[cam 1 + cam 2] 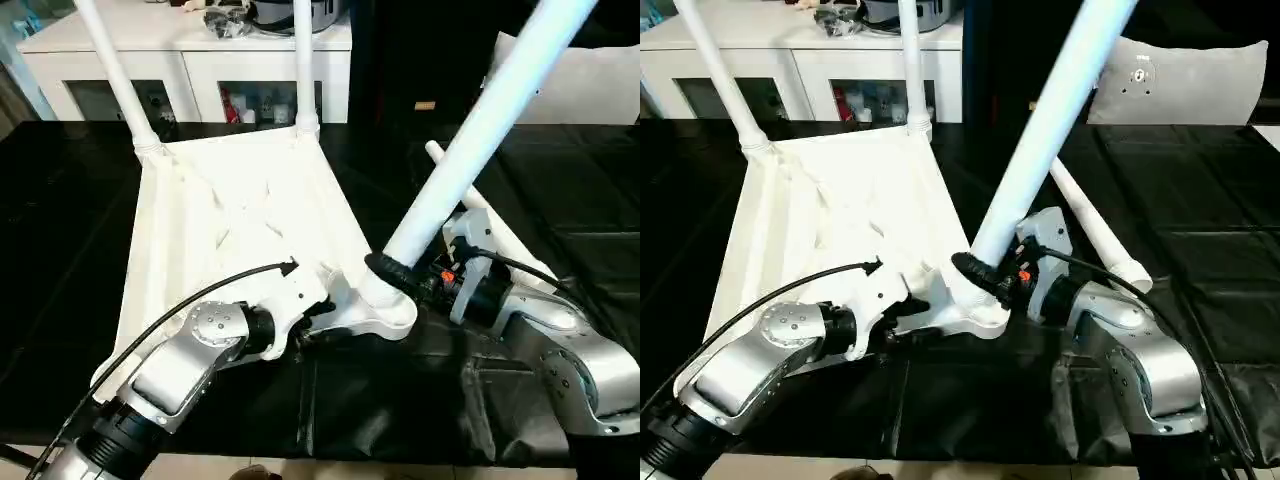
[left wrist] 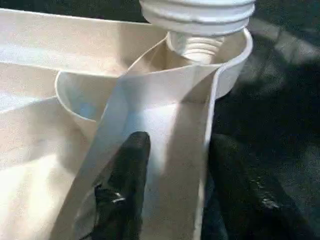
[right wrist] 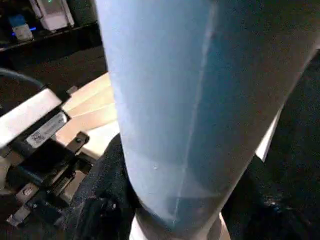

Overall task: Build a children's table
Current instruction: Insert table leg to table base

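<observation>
I've got the tabletop lying underside up on the black-covered bench, two legs standing in its far corner sockets. A third leg leans steeply over the near corner socket, its threaded end just above the socket, and the right gripper is clamped round its lower end. The fourth leg lies flat on the bench beyond my right forearm. The left gripper's fingers straddle the tabletop's rim wall beside that socket; gripping or merely touching, I can't tell.
</observation>
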